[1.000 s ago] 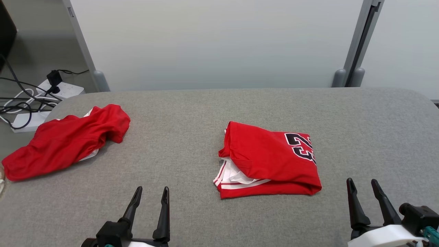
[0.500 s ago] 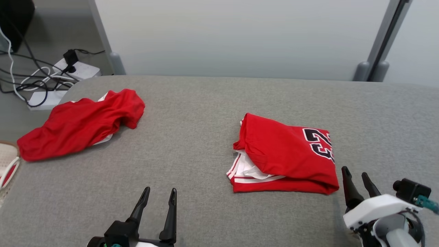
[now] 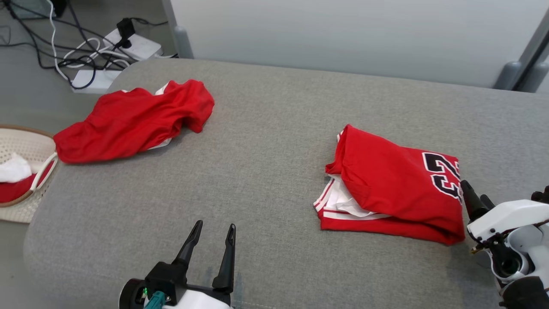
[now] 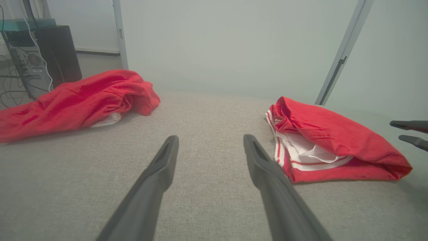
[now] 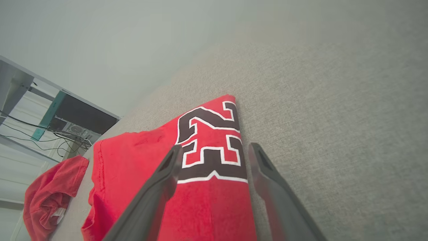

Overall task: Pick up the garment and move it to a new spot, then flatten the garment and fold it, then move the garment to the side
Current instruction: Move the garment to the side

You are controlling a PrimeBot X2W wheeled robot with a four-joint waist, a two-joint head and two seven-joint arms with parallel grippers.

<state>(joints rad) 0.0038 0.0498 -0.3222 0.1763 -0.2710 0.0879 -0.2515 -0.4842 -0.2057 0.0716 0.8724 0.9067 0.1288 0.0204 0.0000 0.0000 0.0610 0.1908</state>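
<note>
head view: a folded red jersey (image 3: 386,189) with a black, white-edged number lies right of centre on the grey fabric tabletop (image 3: 266,128). the right gripper (image 3: 474,192) sits at the jersey's right edge beside the number, its two dark fingers parted and holding nothing. the left gripper (image 3: 214,225) hovers at the near edge, fingers spread and empty, well apart from the jersey. a crumpled red garment (image 3: 133,120) lies at the far left of the tabletop. off the table's left end stands a pale woven basket (image 3: 21,148) with red and white cloth in it. white power strips (image 3: 137,45) lie on the floor beyond.

left wrist view: the left gripper's fingers stand wide over bare grey fabric. the jersey lies just beside the right-hand finger, white striped layers showing at its open end. the crumpled garment lies off to the left.

right wrist view: the right gripper's fingers straddle the jersey's edge, one over the number, one over bare fabric. whether they touch the cloth i cannot tell.
</note>
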